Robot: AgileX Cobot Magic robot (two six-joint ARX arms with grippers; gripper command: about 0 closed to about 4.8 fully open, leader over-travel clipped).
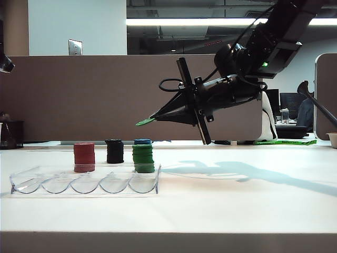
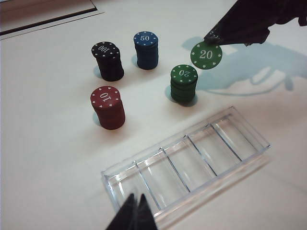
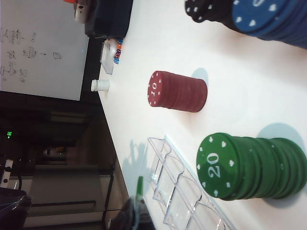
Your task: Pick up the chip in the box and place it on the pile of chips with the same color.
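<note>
The chip (image 2: 206, 55) is out of the box (image 2: 192, 158) – pinched in the right gripper (image 1: 150, 120) mid-frame, above the green pile (image 1: 143, 158) – so only setting it down remains, while the left gripper (image 2: 134, 213), fingers pressed together, waits near the box.

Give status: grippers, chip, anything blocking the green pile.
Right gripper shut on the chip, in the air above the green pile. Left gripper shut, idle near the box. Box empty; path to pile clear.
</note>
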